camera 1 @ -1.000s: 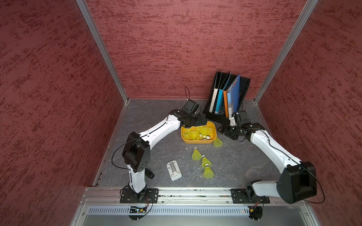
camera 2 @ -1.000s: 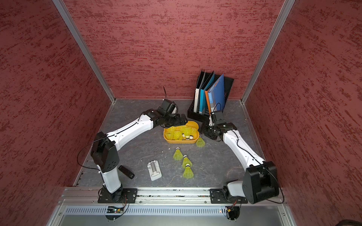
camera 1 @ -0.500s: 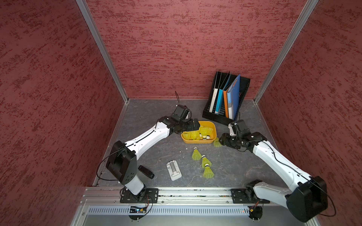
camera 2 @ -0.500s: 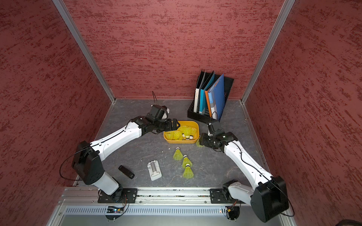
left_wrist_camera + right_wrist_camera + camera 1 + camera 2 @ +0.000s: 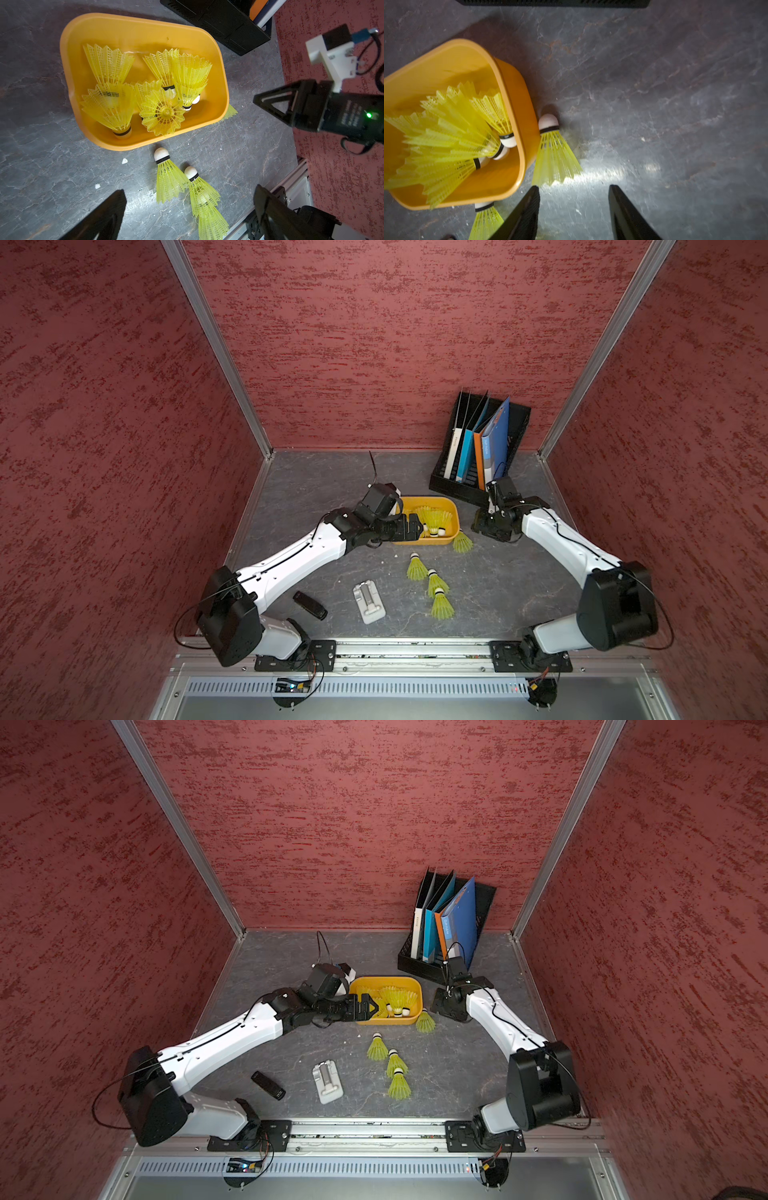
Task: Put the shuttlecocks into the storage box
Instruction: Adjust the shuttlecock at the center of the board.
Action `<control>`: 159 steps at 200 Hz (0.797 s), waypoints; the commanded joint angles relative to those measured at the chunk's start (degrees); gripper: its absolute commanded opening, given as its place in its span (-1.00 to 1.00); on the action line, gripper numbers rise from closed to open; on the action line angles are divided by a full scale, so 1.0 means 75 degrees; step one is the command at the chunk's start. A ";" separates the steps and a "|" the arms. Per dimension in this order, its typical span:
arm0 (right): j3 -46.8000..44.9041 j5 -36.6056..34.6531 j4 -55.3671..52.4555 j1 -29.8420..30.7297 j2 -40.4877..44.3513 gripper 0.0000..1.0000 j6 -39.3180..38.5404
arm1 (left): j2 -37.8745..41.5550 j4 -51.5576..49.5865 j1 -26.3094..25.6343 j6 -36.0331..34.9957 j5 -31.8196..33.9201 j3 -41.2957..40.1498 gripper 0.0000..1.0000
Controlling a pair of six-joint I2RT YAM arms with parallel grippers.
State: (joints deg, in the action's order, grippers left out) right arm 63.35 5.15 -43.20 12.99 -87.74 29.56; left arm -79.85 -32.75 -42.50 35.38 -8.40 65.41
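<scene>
Several neon yellow-green plastic shuttlecocks [image 5: 162, 112] lay heaped in the shallow orange-yellow plastic storage box [image 5: 135, 31], mid-frame in both top views on the grey marbled counter [image 5: 332, 489]. One stray shuttlecock [image 5: 554, 153] lay tight against the box's lower right corner, which probably explains why the right pincer [image 5: 574, 187] hung just beside it, spread and empty. Three more shuttlecocks [image 5: 435, 583] lay in a row below the box. The left pincer [image 5: 370, 1006], fully released, hung over the box's left rim, holding nothing.

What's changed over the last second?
The left gripper, open and empty, drew back from over the storage box to its end. The right gripper, open, shifted slightly beside the leaning shuttlecock; nothing grasped. Box and three loose shuttlecocks stayed put.
</scene>
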 commanded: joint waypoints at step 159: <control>-0.0023 0.1137 0.1159 -0.0390 -0.1443 0.12 -0.0426 | 0.1121 0.1309 -0.0144 0.0706 -0.0650 -0.1403 0.99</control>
State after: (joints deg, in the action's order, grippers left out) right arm 64.86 13.41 -35.81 10.66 -99.13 26.94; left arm -71.07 -27.73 -43.20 38.85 -11.92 55.11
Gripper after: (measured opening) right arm 0.563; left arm 0.996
